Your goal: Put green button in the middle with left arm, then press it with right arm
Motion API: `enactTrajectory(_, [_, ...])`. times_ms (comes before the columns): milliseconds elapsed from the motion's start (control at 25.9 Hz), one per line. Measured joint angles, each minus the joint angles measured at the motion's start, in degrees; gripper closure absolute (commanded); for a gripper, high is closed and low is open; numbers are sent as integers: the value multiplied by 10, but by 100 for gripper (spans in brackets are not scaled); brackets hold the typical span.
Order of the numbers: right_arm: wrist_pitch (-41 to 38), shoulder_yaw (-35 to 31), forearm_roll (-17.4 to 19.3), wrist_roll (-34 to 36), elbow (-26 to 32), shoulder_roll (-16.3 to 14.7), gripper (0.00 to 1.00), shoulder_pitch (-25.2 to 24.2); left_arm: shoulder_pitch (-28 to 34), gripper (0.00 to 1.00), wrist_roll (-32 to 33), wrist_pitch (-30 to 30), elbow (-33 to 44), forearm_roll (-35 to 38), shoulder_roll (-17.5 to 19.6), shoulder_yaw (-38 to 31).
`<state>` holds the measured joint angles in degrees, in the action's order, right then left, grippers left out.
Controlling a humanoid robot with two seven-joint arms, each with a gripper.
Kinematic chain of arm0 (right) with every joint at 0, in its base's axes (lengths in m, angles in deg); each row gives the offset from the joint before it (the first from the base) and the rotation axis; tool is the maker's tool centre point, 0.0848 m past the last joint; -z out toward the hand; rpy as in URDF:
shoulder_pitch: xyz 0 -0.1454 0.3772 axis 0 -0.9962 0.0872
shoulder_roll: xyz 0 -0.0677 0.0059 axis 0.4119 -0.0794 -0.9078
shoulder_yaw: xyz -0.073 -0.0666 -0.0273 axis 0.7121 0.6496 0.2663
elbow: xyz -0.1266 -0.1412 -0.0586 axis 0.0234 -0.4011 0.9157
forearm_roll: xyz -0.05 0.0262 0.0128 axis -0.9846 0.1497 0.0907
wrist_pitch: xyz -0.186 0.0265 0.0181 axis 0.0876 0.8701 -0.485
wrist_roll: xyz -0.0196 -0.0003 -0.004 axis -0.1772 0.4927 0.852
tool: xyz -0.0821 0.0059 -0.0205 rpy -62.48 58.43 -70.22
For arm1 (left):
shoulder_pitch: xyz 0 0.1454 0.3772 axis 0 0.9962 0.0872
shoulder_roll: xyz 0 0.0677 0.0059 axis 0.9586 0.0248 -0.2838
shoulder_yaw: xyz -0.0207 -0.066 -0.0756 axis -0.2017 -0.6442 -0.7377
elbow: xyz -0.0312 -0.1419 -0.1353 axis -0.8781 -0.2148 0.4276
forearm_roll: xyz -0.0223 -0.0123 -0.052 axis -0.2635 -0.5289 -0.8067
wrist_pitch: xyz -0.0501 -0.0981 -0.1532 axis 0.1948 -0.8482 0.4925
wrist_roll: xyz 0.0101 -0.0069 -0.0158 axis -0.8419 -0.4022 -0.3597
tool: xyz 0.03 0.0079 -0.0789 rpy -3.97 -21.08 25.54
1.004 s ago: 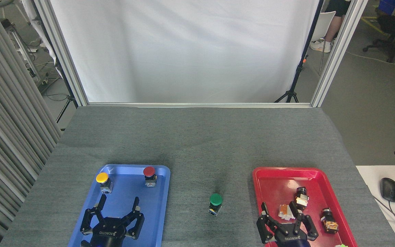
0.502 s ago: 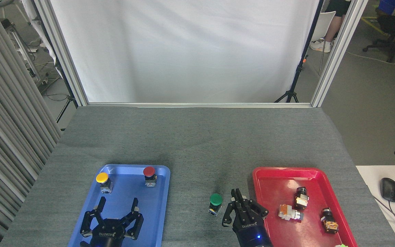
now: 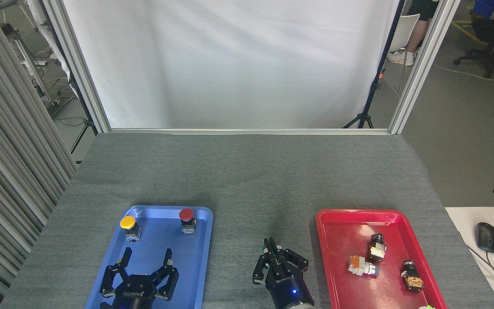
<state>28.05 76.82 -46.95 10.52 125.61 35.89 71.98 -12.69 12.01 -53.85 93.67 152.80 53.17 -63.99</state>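
Note:
My right gripper is over the middle of the dark grey tabletop, between the two trays, with its fingers drawn together and shut. It covers the spot where the green button stands. Only a thin sliver of green shows among the fingers, so I cannot tell whether they touch the cap. My left gripper hangs open over the near part of the blue tray, with nothing between its fingers.
On the blue tray stand a yellow-capped button and a red-capped button at the far end. The red tray on the right holds several loose switch parts. A computer mouse lies on a white desk at far right.
My right gripper has left the red tray, closed its fingers and moved left over the green button, which now is almost fully covered. The left gripper has barely moved.

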Motion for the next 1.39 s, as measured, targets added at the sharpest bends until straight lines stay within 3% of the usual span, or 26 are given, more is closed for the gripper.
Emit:
enactTrajectory(116, [7, 4, 0, 0, -16, 3, 85, 3, 0, 1, 0, -1, -2, -1, 0, 0])
enactTrajectory(309, [17, 11, 0, 4, -37, 5, 100, 6, 0, 1, -1, -1, -8, -3, 0, 0])
enactTrajectory(734, [20, 17, 3, 29, -57, 8, 100, 8, -1, 1, -1, -1, -14, -3, 0, -3])
enactTrajectory(1042, [23, 7, 5, 3, -25, 5, 96, 7, -7, 1, 1, 1, -14, -12, 3, -13])
enactTrajectory(1158, [25, -9, 5, 0, -1, 2, 80, 4, -7, 1, 2, 1, -13, -14, 3, -14])
enactTrajectory(1197, [25, -15, 5, 1, 6, 1, 68, 2, -7, 1, 2, 1, -13, -14, 3, -14])
enactTrajectory(1313, [24, -42, 5, 7, 25, -1, 10, -3, -6, 1, 2, 1, -13, -14, 3, -14])
enactTrajectory(1351, [23, -54, 6, 7, 31, -2, 2, -8, -6, 1, 2, 1, -13, -14, 3, -14])
enactTrajectory(1390, [19, -72, 6, 9, 38, -3, 1, -13, -5, 1, 2, 1, -13, -14, 3, -14])
